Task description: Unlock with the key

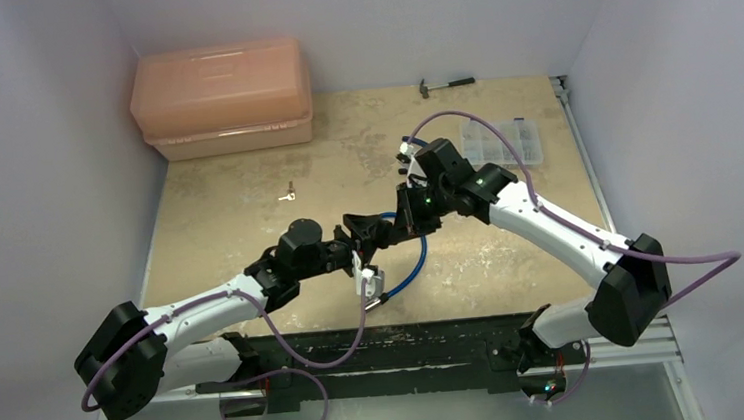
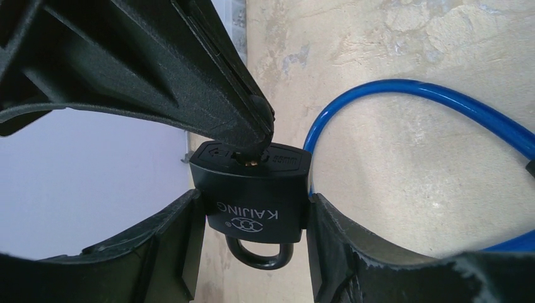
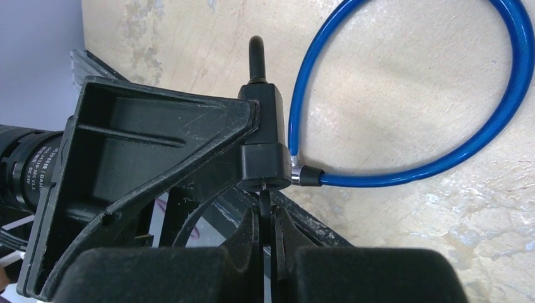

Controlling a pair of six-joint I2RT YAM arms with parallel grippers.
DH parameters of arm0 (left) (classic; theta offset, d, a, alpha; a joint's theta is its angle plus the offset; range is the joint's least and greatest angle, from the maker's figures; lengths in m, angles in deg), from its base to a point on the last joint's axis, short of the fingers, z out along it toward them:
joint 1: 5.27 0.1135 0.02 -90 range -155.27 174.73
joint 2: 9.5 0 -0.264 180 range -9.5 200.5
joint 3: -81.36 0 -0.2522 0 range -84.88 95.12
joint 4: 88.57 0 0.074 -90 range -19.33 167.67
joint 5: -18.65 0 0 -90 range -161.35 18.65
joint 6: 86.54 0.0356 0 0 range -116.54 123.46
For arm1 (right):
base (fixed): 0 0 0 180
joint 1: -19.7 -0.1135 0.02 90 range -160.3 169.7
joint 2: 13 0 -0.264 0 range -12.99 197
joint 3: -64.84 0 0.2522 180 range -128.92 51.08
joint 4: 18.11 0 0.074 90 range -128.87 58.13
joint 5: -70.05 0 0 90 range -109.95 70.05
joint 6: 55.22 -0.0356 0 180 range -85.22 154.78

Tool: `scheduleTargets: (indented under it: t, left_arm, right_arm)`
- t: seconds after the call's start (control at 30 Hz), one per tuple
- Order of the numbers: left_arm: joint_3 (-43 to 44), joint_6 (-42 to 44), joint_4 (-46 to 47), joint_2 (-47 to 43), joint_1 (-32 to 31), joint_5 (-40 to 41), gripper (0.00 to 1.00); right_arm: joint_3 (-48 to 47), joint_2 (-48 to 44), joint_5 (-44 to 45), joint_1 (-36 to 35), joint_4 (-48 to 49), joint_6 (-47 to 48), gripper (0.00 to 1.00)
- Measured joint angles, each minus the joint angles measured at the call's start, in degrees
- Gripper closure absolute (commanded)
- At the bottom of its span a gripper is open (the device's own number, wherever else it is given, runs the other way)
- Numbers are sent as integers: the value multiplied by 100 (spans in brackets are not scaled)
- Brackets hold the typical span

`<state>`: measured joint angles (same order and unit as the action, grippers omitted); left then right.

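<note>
The small black padlock (image 2: 251, 196) hangs above the table, shackle pointing down, with my left gripper (image 2: 252, 211) shut on its two sides. From above, my right gripper (image 2: 255, 129) reaches the lock's keyhole face, where a bit of brass shows. In the right wrist view the key (image 3: 265, 205), thin with a black head, is pinched in my right gripper (image 3: 265, 219) and its blade sits in the padlock (image 3: 262, 142). A blue cable (image 3: 391, 180) loops away from the lock. From the top both grippers (image 1: 370, 232) (image 1: 406, 215) meet mid-table.
An orange toolbox (image 1: 224, 99) stands at the back left. A hammer (image 1: 446, 85) lies at the far edge and a clear parts box (image 1: 503, 142) at the back right. A small silvery metal piece (image 1: 288, 191) lies left of centre. The blue cable (image 1: 422, 256) curves toward the near edge.
</note>
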<state>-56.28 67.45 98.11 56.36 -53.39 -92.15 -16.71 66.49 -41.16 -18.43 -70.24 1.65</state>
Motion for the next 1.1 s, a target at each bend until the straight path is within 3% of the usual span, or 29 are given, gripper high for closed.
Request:
scheduleTargets:
  t: [1.0,1.03,1.1]
  left_arm:
    - [0,-186,-573,2,0,57,100]
    - [0,-186,-570,2,0,61,100]
    - [0,-184,-570,2,0,83,100]
  right_arm:
    - [179,339,-146,-70,234,-201,100]
    - [181,339,-146,-70,240,-210,98]
    - [181,339,-149,-63,247,-212,80]
